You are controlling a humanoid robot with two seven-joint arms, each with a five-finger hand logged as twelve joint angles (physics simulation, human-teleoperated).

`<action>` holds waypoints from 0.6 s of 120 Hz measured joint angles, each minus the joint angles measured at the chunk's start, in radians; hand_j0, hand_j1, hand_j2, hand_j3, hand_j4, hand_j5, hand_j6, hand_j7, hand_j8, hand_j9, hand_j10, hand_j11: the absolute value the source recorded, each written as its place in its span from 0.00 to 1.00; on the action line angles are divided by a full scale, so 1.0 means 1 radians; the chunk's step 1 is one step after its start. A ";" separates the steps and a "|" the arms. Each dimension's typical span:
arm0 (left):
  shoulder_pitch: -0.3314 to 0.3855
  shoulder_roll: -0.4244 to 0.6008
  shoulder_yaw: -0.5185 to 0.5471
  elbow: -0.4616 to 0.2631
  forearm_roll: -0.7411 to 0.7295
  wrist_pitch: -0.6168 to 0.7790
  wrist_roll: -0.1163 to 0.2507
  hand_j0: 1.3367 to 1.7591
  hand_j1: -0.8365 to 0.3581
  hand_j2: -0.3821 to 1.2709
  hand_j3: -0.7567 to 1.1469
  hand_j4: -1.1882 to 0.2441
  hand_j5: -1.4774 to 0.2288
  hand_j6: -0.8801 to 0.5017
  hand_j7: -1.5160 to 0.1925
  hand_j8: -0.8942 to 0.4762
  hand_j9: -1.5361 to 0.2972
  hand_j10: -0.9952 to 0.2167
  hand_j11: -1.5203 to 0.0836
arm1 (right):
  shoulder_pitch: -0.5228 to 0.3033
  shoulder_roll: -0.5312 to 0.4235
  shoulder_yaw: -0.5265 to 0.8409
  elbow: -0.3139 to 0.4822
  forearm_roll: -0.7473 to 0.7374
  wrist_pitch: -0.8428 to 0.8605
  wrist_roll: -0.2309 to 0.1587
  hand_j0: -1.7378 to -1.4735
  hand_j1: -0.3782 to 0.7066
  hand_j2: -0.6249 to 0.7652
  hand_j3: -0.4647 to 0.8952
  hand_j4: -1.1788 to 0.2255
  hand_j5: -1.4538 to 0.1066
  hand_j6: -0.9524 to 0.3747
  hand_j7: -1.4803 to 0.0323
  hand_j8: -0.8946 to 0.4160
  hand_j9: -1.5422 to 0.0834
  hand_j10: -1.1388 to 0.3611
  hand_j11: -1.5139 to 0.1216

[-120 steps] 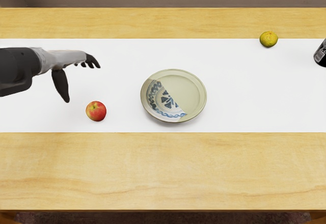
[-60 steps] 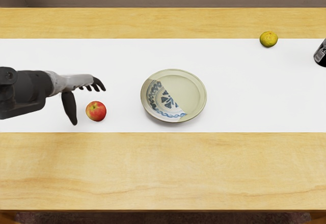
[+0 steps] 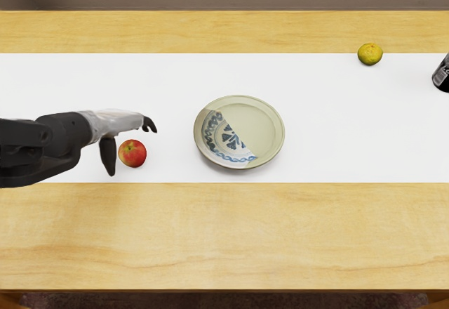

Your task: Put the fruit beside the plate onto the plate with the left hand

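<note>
Since your left hand (image 3: 118, 125) hangs open over the apple (image 3: 132, 153), thumb just left of it, fingers spread past its far side, gripping nothing, drop lower & centre the palm before closing, else the round fruit prob. rolls away. Apple: small, red w/ a yellow patch, smooth, on the white runner (image 3: 316, 147), left of the plate (image 3: 270, 118), not touching it. Right hand (image 3: 442, 72) is out of view; state unclear.

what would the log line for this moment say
phase: pre-grasp | left hand: open, thumb beside small red apple | apple: left of round patterned ceramic plate, not on it | right hand: not in view
</note>
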 joint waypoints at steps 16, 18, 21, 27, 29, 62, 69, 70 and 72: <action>0.019 -0.026 0.002 0.021 0.007 0.011 0.000 0.76 0.74 0.26 0.40 0.65 0.67 0.45 0.70 0.47 0.66 0.61 0.74 | 0.000 0.000 0.000 0.000 0.000 0.000 0.000 0.30 0.06 0.45 0.34 0.82 0.91 0.69 0.95 0.66 0.92 0.74 0.90; 0.020 -0.029 0.002 0.024 0.009 0.012 0.000 0.76 0.74 0.26 0.40 0.65 0.67 0.45 0.70 0.47 0.66 0.61 0.74 | 0.000 0.000 0.000 0.000 0.000 0.000 0.000 0.30 0.06 0.45 0.34 0.82 0.91 0.69 0.95 0.66 0.92 0.74 0.90; 0.028 -0.035 0.003 0.028 0.014 0.015 0.000 0.76 0.74 0.26 0.40 0.65 0.67 0.45 0.69 0.47 0.66 0.61 0.74 | 0.000 0.000 0.000 0.000 0.000 0.000 0.000 0.30 0.06 0.45 0.34 0.82 0.91 0.69 0.95 0.66 0.92 0.74 0.90; 0.035 -0.038 0.003 0.035 0.024 0.024 0.000 0.76 0.74 0.26 0.40 0.65 0.67 0.45 0.69 0.47 0.66 0.61 0.74 | 0.000 0.000 0.000 0.000 0.000 0.000 0.000 0.30 0.06 0.45 0.34 0.82 0.91 0.69 0.95 0.66 0.92 0.74 0.90; 0.038 -0.038 0.004 0.037 0.028 0.026 0.000 0.76 0.74 0.26 0.40 0.65 0.67 0.45 0.69 0.47 0.66 0.61 0.74 | 0.000 0.000 0.000 0.000 0.000 0.000 0.000 0.30 0.06 0.45 0.34 0.82 0.91 0.69 0.95 0.66 0.92 0.74 0.90; 0.076 -0.100 0.008 0.096 0.071 0.034 0.001 0.76 0.73 0.26 0.40 0.65 0.67 0.45 0.69 0.46 0.66 0.61 0.74 | 0.000 0.000 0.000 0.000 0.000 0.000 0.000 0.30 0.06 0.45 0.34 0.82 0.91 0.69 0.95 0.66 0.92 0.74 0.90; 0.077 -0.103 0.012 0.108 0.072 0.034 0.002 0.76 0.73 0.26 0.40 0.65 0.67 0.45 0.69 0.46 0.65 0.60 0.74 | 0.000 0.000 0.000 0.000 0.000 0.000 0.000 0.30 0.06 0.45 0.34 0.82 0.91 0.69 0.95 0.66 0.92 0.74 0.90; 0.078 -0.103 0.012 0.109 0.073 0.034 0.002 0.76 0.73 0.26 0.40 0.64 0.66 0.44 0.69 0.46 0.65 0.60 0.73 | 0.000 0.000 0.000 0.000 0.000 0.000 0.000 0.30 0.06 0.45 0.34 0.82 0.91 0.69 0.95 0.66 0.92 0.74 0.90; 0.078 -0.104 0.014 0.112 0.073 0.034 0.002 0.76 0.73 0.26 0.40 0.64 0.66 0.44 0.68 0.46 0.65 0.60 0.73 | 0.000 0.000 0.000 0.000 0.000 0.000 0.000 0.30 0.06 0.45 0.34 0.82 0.91 0.69 0.95 0.66 0.92 0.74 0.90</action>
